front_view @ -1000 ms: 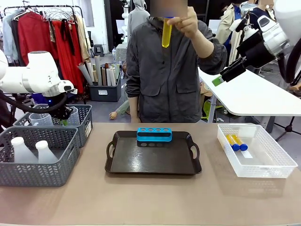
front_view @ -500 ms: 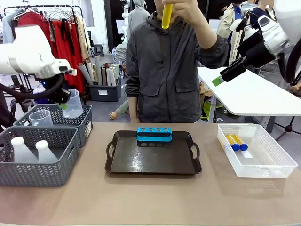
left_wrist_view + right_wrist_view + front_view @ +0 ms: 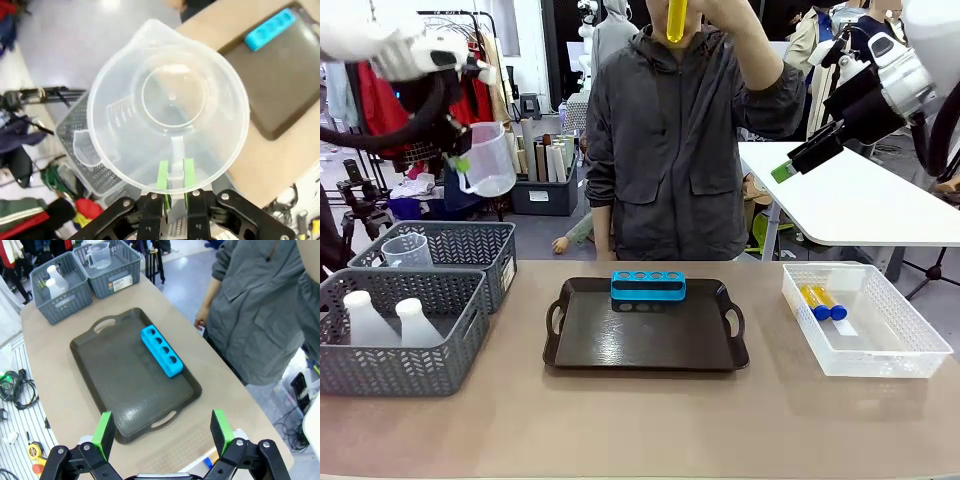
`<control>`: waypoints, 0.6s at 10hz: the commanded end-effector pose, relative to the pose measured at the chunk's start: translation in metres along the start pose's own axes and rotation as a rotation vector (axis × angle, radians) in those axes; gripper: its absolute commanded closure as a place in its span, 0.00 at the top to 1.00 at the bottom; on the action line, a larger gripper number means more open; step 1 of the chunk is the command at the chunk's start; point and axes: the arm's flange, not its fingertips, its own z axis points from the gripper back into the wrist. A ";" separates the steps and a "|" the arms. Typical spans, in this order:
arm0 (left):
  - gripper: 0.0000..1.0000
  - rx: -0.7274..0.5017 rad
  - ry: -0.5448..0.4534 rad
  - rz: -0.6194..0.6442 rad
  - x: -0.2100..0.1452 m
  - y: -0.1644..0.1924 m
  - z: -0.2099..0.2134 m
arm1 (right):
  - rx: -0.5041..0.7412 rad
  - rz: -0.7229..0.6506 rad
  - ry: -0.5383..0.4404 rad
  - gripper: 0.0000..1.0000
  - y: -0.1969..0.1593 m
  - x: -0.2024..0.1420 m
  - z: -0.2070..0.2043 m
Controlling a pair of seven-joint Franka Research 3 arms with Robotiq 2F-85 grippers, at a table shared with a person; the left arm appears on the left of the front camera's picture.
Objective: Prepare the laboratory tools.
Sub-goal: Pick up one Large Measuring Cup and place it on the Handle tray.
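In the upper left of the front view, the left fingers [image 3: 460, 160] pinched the handle of the clear measuring beaker [image 3: 488, 160]. The beaker hung in the air above the far grey basket [image 3: 470, 248], in which a second beaker [image 3: 408, 250] stood. Two white flasks [image 3: 365, 320] stood in the near basket [image 3: 410, 372]. At the upper right, the right fingers [image 3: 786, 168] were spread and held nothing. The blue tube rack [image 3: 648, 286] sat at the far edge of the dark tray [image 3: 645, 345], in the middle of the counter [image 3: 640, 425]. Two capped yellow test tubes [image 3: 822, 302] lay in the white crate [image 3: 895, 350] at the right. At top centre, the person's hand [image 3: 725, 15] held another yellow tube [image 3: 675, 20] upright.
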 end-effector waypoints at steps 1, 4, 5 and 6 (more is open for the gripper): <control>0.00 -0.012 0.001 -0.146 0.016 -0.018 0.027 | 0.017 -0.012 -0.027 1.00 -0.001 0.002 0.001; 0.00 0.022 -0.021 -0.345 0.049 -0.079 0.072 | 0.017 -0.012 -0.027 1.00 -0.001 0.002 0.001; 0.00 0.008 -0.019 -0.369 0.052 -0.087 0.075 | 0.017 -0.012 -0.027 1.00 -0.001 0.002 0.001; 0.00 -0.050 -0.008 -0.356 0.049 -0.081 0.070 | 0.017 -0.012 -0.027 1.00 -0.001 0.002 0.001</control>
